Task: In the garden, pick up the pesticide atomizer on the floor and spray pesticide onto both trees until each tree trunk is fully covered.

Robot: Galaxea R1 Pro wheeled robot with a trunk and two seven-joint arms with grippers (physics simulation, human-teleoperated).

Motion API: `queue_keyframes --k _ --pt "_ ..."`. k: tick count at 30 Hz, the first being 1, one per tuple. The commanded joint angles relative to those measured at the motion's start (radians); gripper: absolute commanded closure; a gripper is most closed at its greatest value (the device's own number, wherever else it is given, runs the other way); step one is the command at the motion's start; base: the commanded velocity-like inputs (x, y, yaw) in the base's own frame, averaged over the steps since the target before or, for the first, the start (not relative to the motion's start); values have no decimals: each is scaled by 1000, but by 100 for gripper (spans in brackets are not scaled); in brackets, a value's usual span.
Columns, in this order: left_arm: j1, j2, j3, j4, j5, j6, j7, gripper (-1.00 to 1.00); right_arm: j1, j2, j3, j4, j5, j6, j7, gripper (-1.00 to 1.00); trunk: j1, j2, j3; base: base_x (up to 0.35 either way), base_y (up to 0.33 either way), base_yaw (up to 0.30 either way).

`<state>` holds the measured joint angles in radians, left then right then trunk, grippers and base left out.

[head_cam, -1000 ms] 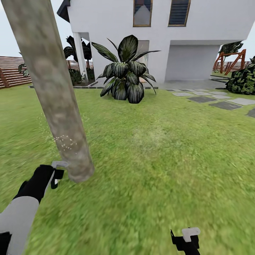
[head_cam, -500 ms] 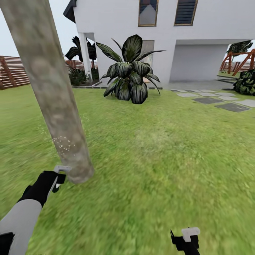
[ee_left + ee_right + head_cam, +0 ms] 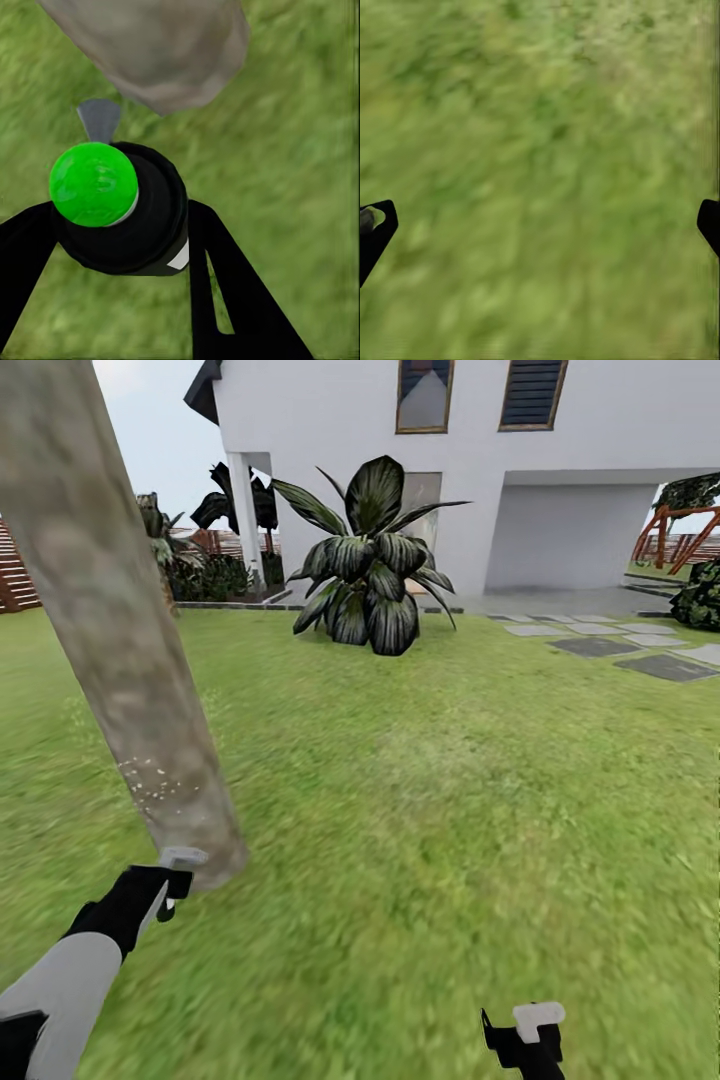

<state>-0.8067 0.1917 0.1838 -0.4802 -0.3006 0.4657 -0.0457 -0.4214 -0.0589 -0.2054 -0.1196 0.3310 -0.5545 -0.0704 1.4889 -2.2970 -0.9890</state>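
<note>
So I've got the left end effector (image 3: 120, 247) clamped around the pesticide atomizer (image 3: 124, 214), a chunky black cylinder with a glossy green ball on top and a little grey nozzle, held just beside the base of the tree trunk (image 3: 120, 650), low at my left over the lawn (image 3: 450, 780). The trunk is a thick smooth column of mottled grey-tan bark with a patch of pale specks low down. The right end effector (image 3: 540, 225) hangs spread wide over blurry grass, holding nothing.

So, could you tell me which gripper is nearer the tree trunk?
Left. The left gripper sits right at the tree trunk base; the right gripper hangs over open grass, well away.
</note>
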Motion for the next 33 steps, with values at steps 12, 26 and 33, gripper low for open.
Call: queue_keyframes --k 12,26,33 --pt "24 3 -1 30 101 -105 162 100 0 1 0 0 0 0 0 -100 0 0 0 98 -262 106" --pt "27 -23 -1 30 109 -107 181 100 0 1 0 0 0 1 1 -100 0 0 0 199 -216 91" --pt "27 -23 -1 29 107 -107 181 100 0 1 0 1 0 1 1 -100 0 0 0 192 -209 91"
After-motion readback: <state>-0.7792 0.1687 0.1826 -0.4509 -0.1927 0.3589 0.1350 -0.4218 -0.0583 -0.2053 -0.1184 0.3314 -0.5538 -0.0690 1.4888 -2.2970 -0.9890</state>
